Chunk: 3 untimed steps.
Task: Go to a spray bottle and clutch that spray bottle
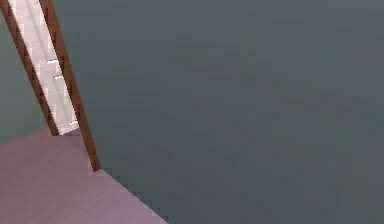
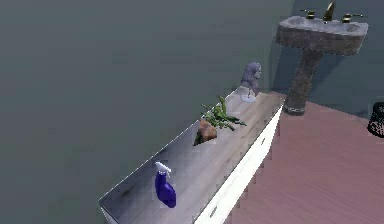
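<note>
Spray bottle (image 2: 165, 187): blue body with a paler trigger head, standing upright on the worktop (image 2: 195, 160) close to its nearer end, in the lower middle of the arm side view. The worktop is a long, low cabinet with a grey top and white fronts, set against a dark grey-green wall (image 2: 100, 70) and running away toward the upper right. About midway along it, well apart from the bottle, is a green leafy plant (image 2: 218, 118) in a brown pot; whether the pot is upright or tipped cannot be told. At the far end stands a small grey bust (image 2: 250, 78). Just beyond that end, a stone-coloured pedestal sink (image 2: 318, 38) with gold taps rises from a reddish wooden floor (image 2: 310, 170). A dark basket (image 2: 377, 118) sits on the floor at the right edge. Forward view: the same dark wall (image 1: 240, 100), a brown door frame (image 1: 72, 90) with a white door panel (image 1: 42, 50) at the upper left, and a purplish floor (image 1: 50, 185) below. The state of the pincer cannot be told.
</note>
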Available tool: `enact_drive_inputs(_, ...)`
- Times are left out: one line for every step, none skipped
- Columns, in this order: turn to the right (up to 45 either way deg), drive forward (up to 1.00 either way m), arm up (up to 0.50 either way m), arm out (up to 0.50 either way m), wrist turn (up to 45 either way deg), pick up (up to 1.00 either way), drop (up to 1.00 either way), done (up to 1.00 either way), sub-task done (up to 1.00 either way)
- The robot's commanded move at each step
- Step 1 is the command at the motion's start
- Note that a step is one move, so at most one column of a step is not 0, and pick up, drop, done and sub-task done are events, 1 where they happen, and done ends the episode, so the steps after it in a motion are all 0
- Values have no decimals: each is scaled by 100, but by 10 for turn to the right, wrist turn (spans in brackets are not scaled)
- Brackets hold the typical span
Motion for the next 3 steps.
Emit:
enact_drive_inputs(0,0,50,0,0,0,0,0,0)
enact_drive_inputs(0,0,18,0,0,0,0,0,0)
enact_drive_inputs(0,0,0,18,0,0,0,0,0)
